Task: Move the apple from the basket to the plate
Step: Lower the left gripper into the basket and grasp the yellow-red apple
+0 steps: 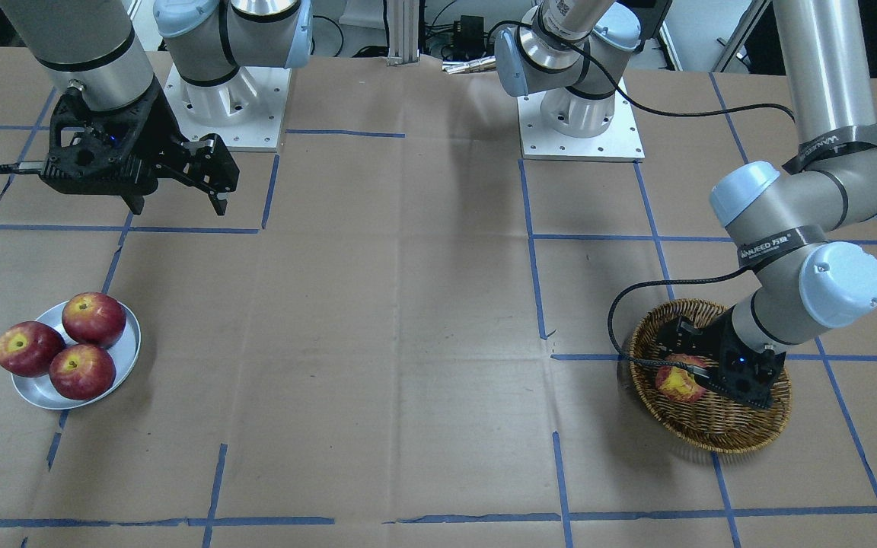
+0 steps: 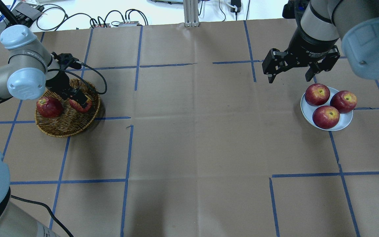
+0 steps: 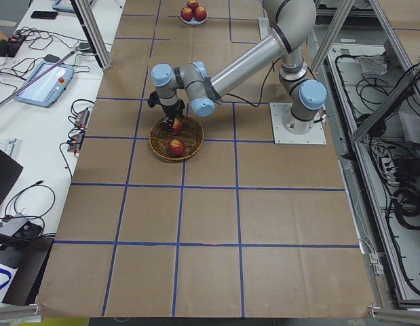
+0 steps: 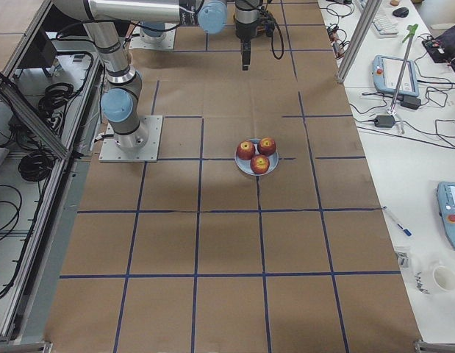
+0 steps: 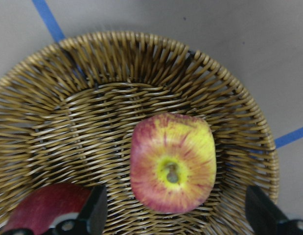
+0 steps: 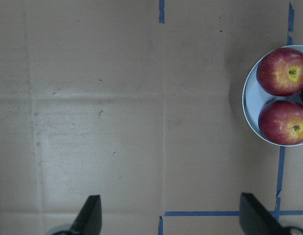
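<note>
The yellow-and-red streaked apple lies stem-up in the round wicker basket. It also shows in the overhead view and the front view. My left gripper is just over the basket, open, with its fingers still higher than the apple and not touching it. The metal plate sits far off on the other side, also in the front view. My right gripper is open and empty, held above the table just beside the plate.
A uniformly dark red apple lies in the basket next to the streaked one, by my left finger. Three dark red apples fill the plate. Brown paper with blue tape lines covers the table.
</note>
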{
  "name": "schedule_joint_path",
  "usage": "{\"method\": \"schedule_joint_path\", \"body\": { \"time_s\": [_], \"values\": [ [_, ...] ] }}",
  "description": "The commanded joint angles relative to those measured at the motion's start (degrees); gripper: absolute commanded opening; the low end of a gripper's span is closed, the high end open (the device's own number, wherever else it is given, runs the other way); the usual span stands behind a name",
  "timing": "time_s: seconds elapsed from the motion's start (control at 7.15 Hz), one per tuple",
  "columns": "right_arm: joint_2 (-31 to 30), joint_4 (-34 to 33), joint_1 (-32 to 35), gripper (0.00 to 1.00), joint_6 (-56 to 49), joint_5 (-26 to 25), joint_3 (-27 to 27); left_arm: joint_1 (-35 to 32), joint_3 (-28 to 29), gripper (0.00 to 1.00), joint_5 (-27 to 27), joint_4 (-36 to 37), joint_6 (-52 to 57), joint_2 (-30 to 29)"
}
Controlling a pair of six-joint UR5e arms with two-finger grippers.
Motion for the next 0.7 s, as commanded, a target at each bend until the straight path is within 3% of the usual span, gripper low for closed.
{"method": "schedule_joint_path", "body": {
  "time_s": [0.0, 0.14, 0.28, 0.42, 0.56],
  "values": [
    [0.0, 0.0, 0.0, 1.00, 0.0, 0.0, 0.0, 0.0, 1.1, 0.86, -1.9, 1.9, 0.0, -3.0],
    [0.0, 0.0, 0.0, 1.00, 0.0, 0.0, 0.0, -0.6, 1.1, 0.51, -0.9, 1.8, -0.2, -2.4],
    [0.0, 0.0, -0.1, 1.00, 0.0, 0.0, 0.0, -1.4, 0.4, 0.39, -0.7, 1.7, -0.6, -1.8],
    [0.0, 0.0, -0.1, 1.00, 0.0, 0.0, 0.0, -3.1, -0.1, 0.33, -0.8, -0.2, -2.1, 1.2],
    [0.0, 0.0, -0.1, 1.00, 0.0, 0.0, 0.0, -7.1, 1.8, 0.28, -0.7, -7.9, -9.7, 5.7]
  ]
}}
